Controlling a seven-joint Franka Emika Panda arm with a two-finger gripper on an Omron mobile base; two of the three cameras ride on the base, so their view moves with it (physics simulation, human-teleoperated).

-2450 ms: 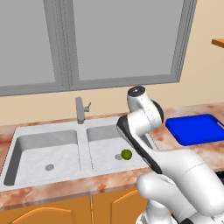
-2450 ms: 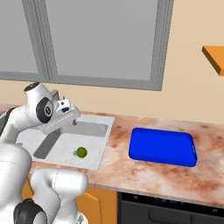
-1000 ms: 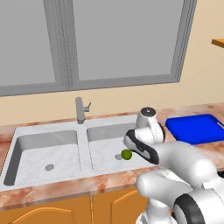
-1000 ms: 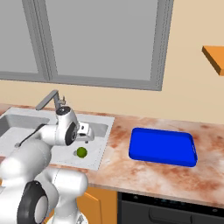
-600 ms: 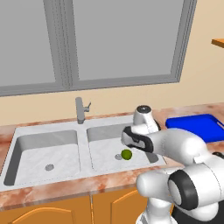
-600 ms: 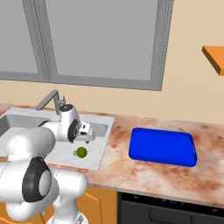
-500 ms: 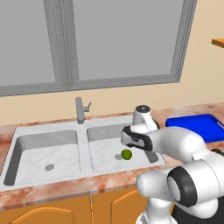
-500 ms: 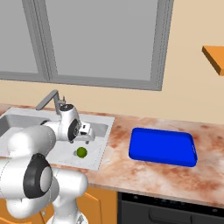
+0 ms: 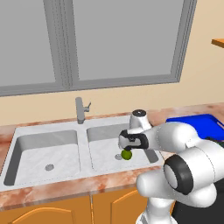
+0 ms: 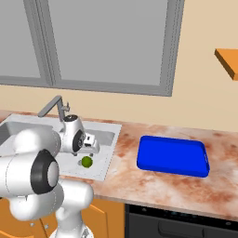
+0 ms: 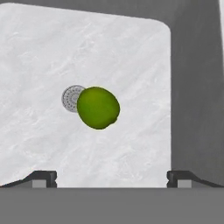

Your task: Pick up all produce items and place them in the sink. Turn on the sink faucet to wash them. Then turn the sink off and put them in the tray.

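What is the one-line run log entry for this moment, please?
gripper: open, above lime | lime: in right sink bowl, beside drain | tray: empty

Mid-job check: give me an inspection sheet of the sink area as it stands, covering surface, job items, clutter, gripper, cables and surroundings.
Surface: marbled counter, brown-pink, above wooden cabinet doors.
Sink: double basin, pale marbled; no water seen running.
Lime: on the floor of the basin nearer the tray, beside the drain, partly covering it in the hand view.
Faucet: upright behind the divider between the basins.
Tray: blue, on the counter beside the sink, nothing in it.
Clutter: nothing seen.
Gripper: open, above the lime, not touching it.
Cables: nothing seen.
Surroundings: window, beige wall, orange shelf.
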